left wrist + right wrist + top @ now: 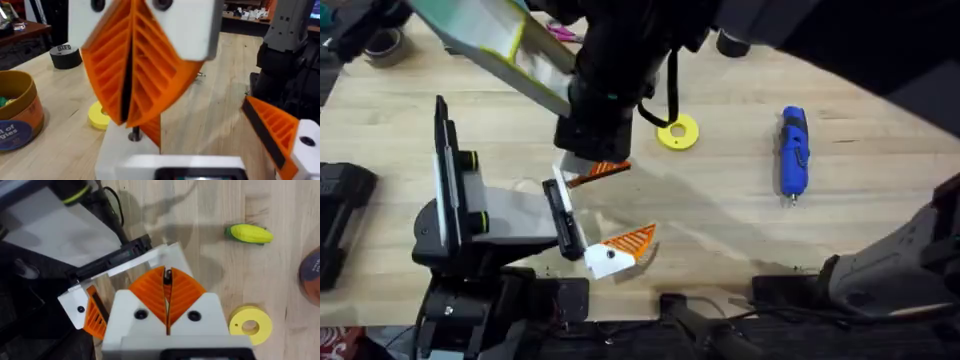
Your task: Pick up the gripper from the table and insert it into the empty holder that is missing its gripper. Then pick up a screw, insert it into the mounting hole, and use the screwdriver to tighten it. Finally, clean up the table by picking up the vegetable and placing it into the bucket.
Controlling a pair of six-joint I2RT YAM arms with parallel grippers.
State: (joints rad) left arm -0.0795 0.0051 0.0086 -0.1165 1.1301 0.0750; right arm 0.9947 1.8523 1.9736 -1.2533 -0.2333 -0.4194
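Overhead, right gripper (600,172) jaws pressed shut, ribbed orange pads meeting just above the white angular holder (170,252). Left gripper (588,215) jaws spread wide. Blue pen-shaped screwdriver (793,152) lies well apart on desk (740,210).

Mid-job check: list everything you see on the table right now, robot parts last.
screwdriver: 1, blue, lying alone on the table's right side
ring: 1, yellow, flat, mid-table
vegetable: 1, yellow with green end, on the bare table
bucket: 1, orange-brown, upright near the ring
tape roll: 1, black, beyond the bucket
gripper: 1, orange, in the white holder
screw: 1, metal, held at the right gripper's pad tips
holder: 1, white, just below that piece
fitted finger: 1, orange, on the left arm's other white bracket
right gripper: white, orange pads, shut
left arm: black and grey, lower left
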